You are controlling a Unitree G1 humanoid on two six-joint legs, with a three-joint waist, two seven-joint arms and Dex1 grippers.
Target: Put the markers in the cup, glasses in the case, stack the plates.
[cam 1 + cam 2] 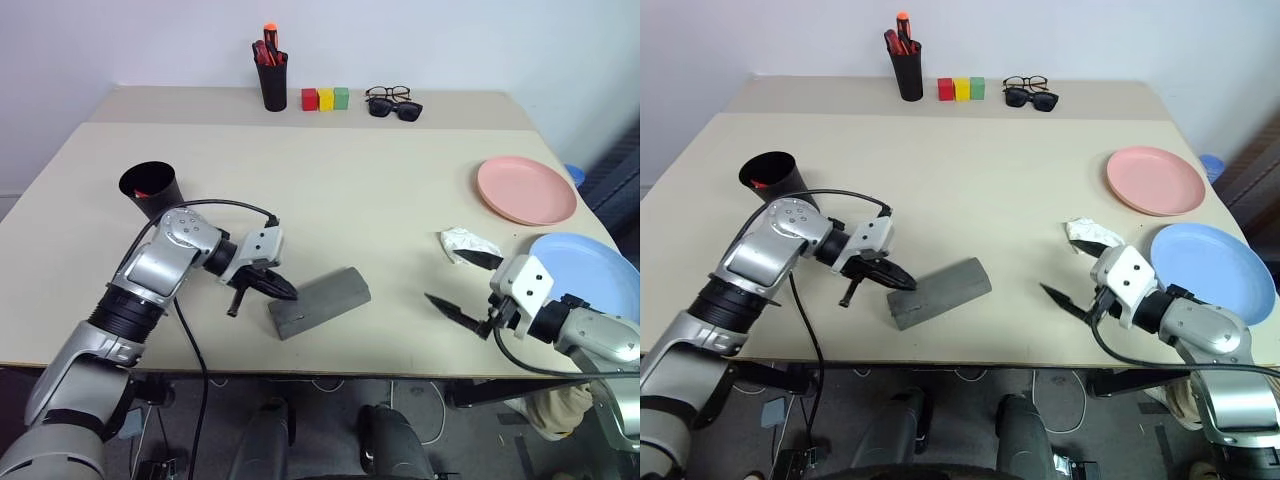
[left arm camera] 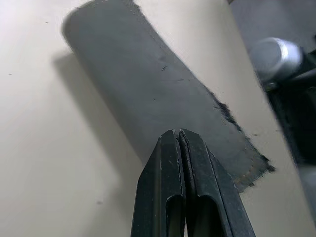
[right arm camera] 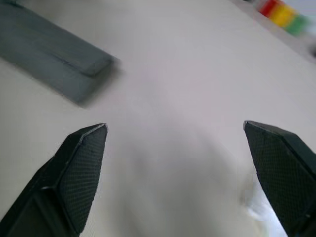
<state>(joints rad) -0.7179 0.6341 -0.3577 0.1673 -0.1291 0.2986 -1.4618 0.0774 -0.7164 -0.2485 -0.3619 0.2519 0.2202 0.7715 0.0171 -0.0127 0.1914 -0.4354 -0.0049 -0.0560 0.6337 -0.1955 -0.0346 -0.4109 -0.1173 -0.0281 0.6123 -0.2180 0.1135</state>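
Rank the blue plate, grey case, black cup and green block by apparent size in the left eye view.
1. blue plate, partly cut off
2. grey case
3. black cup
4. green block, though it is farthest away

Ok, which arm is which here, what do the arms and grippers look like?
Both arms are silver-grey metal with black ribbed joints. Each wrist has a white block with small dark holes, and a black cable loops along each arm. The left gripper and right gripper each have two slim, pointed black fingers; the right's fingertips have a fine dotted texture.
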